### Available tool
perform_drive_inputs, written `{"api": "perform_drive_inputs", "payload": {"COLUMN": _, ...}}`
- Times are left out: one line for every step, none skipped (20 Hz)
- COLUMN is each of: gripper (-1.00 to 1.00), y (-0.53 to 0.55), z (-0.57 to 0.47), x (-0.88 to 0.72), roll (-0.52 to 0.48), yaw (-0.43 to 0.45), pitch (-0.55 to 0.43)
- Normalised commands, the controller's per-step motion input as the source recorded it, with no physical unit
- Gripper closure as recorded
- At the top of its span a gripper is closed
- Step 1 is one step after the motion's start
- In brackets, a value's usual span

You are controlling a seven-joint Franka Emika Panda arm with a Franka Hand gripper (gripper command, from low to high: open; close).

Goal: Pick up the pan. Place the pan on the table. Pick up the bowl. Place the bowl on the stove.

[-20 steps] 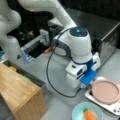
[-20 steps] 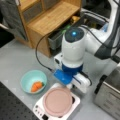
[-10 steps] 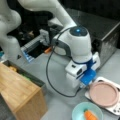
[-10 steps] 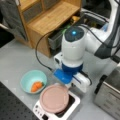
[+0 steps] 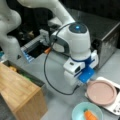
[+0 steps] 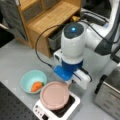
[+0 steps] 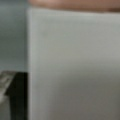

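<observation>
The dusty-pink pan is held by my gripper just above the white stove in both front views. My gripper hangs low at the pan's rim, on the side away from the bowl; the wrist body hides its fingers. The teal bowl holds an orange carrot and rests on the grey table beside the stove. In the wrist view a white face of the stove fills most of the picture, with a strip of the pan along the top.
A light wooden block stands at a front view's left, and a wooden shelf unit at a front view's top. A steel toaster oven stands close behind the stove. A black cable loops from the wrist.
</observation>
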Motion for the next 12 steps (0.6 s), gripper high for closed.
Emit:
{"api": "perform_drive_inputs", "payload": {"gripper": 1.0, "y": -0.13, "z": 0.13, "x": -0.26, "roll": -0.065, "yaw": 0.139, "pitch": 0.019}}
{"api": "perform_drive_inputs", "payload": {"gripper": 1.0, "y": -0.13, "z": 0.11, "x": -0.27, "roll": -0.062, "yaw": 0.139, "pitch": 0.012}}
{"api": "perform_drive_inputs", "payload": {"gripper": 1.0, "y": -0.14, "z": 0.09, "x": -0.29, "roll": -0.058, "yaw": 0.149, "pitch": 0.006}}
{"api": "perform_drive_inputs", "payload": {"gripper": 1.0, "y": -0.14, "z": 0.06, "x": -0.3, "roll": -0.053, "yaw": 0.154, "pitch": -0.004}}
{"api": "perform_drive_inputs", "payload": {"gripper": 1.0, "y": -0.15, "z": 0.04, "x": -0.33, "roll": -0.048, "yaw": 0.16, "pitch": -0.012}}
{"api": "perform_drive_inputs", "payload": {"gripper": 1.0, "y": -0.17, "z": 0.05, "x": -0.37, "roll": -0.042, "yaw": 0.163, "pitch": -0.02}}
{"api": "perform_drive_inputs", "payload": {"gripper": 1.0, "y": -0.18, "z": 0.05, "x": -0.42, "roll": -0.037, "yaw": 0.164, "pitch": -0.031}}
{"api": "perform_drive_inputs", "payload": {"gripper": 1.0, "y": -0.18, "z": 0.05, "x": -0.46, "roll": -0.033, "yaw": 0.165, "pitch": -0.042}}
{"api": "perform_drive_inputs", "payload": {"gripper": 1.0, "y": -0.18, "z": 0.05, "x": -0.51, "roll": -0.029, "yaw": 0.17, "pitch": -0.052}}
{"api": "perform_drive_inputs", "payload": {"gripper": 1.0, "y": -0.17, "z": 0.04, "x": -0.52, "roll": -0.025, "yaw": 0.162, "pitch": -0.066}}
{"api": "perform_drive_inputs", "payload": {"gripper": 1.0, "y": -0.16, "z": 0.03, "x": -0.54, "roll": -0.02, "yaw": 0.159, "pitch": -0.082}}
{"api": "perform_drive_inputs", "payload": {"gripper": 1.0, "y": -0.15, "z": 0.01, "x": -0.56, "roll": -0.012, "yaw": 0.158, "pitch": -0.101}}
